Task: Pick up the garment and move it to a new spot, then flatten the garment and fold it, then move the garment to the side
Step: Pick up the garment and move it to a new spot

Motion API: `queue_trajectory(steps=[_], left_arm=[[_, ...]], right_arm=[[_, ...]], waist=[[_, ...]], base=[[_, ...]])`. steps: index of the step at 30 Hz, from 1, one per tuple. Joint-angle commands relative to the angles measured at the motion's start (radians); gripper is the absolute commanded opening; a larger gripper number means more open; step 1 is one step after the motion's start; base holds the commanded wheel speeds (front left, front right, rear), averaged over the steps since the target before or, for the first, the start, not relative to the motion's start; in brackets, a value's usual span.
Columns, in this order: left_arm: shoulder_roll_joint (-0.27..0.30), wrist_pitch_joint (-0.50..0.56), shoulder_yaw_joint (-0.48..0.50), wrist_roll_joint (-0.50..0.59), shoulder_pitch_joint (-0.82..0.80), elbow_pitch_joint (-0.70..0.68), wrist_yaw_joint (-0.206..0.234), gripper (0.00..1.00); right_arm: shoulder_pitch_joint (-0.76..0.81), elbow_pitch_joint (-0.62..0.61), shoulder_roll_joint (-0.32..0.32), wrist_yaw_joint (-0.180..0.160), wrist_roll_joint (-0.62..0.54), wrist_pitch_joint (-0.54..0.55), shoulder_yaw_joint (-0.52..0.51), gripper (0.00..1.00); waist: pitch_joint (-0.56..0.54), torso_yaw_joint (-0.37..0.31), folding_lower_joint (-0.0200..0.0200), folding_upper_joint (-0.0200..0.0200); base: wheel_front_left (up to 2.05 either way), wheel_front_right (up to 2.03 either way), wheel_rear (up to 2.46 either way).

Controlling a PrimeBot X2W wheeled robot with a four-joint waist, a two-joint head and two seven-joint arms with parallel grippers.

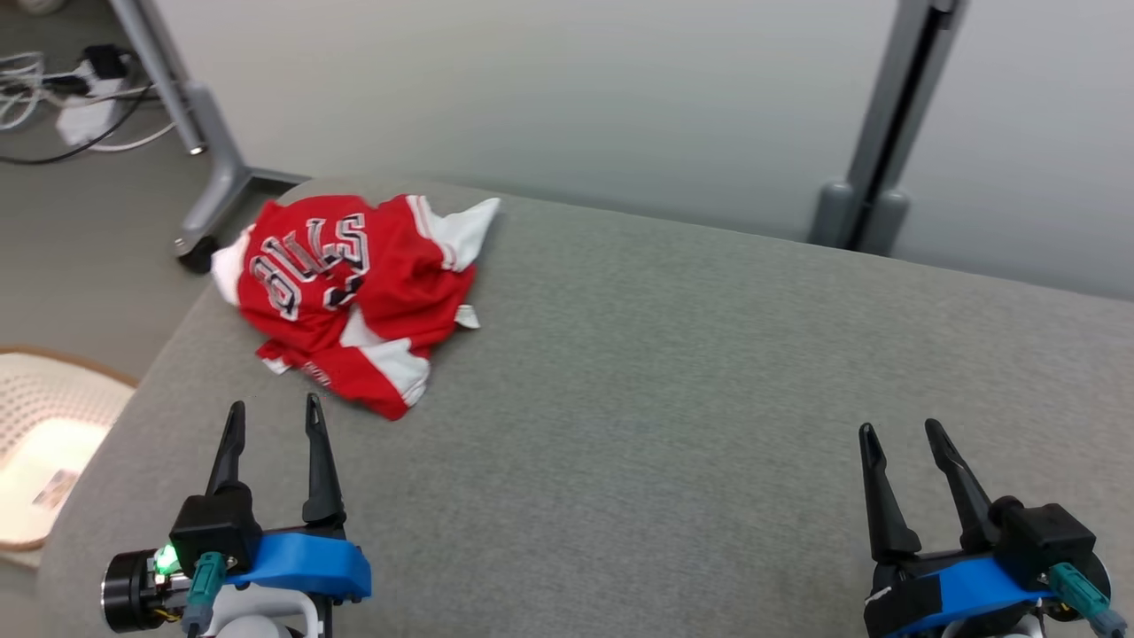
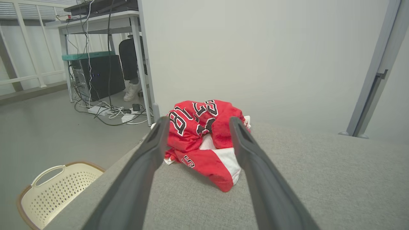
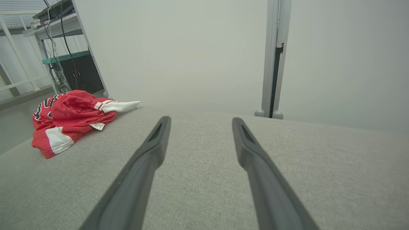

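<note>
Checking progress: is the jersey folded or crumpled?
Crumpled: the jersey lies bunched in a heap, lettering creased, on the grey surface.

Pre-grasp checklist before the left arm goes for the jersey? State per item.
1. Left pincer open and empty: ok, jaws apart with nothing between them.
2. Right pincer open and empty: ok.
3. Red jersey lined up with the left pincer: ok, the left wrist view shows it straight ahead between the fingers.
4. Jersey flat enough to fold: not ok, it lies in a crumpled heap.
5. Jersey fully on the gray upholstered surface: cannot tell, its far left edge sits at the corner.
6. Bare spot for placing: ok, plain upholstery lies between the jersey and the right pincer.
</note>
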Motion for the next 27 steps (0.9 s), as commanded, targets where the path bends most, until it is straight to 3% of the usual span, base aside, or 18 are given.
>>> queue_trajectory(steps=[1,7,13,20,27], left_arm=[[0.002,-0.005,0.005,-0.002,0.002,-0.004,0.003,1.00],[0.018,-0.005,0.018,-0.014,0.015,-0.013,0.011,1.00],[0.030,-0.003,0.027,-0.024,0.032,-0.021,0.016,1.00],[0.048,0.000,0.043,-0.039,-0.057,-0.038,0.009,1.00],[0.107,0.038,0.065,-0.065,-0.292,-0.003,-0.027,1.00]], right_arm=[[-0.012,0.000,-0.006,0.003,-0.006,-0.003,-0.002,1.00],[-0.015,0.003,-0.006,0.002,-0.007,-0.003,0.005,1.00],[-0.027,0.011,-0.006,0.002,-0.006,-0.003,0.015,1.00],[-0.040,0.008,-0.006,0.002,-0.024,-0.003,0.020,1.00],[-0.085,-0.030,-0.006,0.002,-0.073,0.000,0.005,1.00]], waist=[[0.021,0.034,0.0000,0.0000],[0.022,0.109,0.0000,0.0000],[0.019,0.127,0.0000,0.0000],[0.058,0.077,0.0000,0.0000],[0.160,-0.020,0.0000,0.0000]], base=[[0.00,0.00,0.00],[0.00,0.00,0.00],[0.00,0.00,0.00],[0.00,0.00,0.00],[0.00,0.00,0.00]])
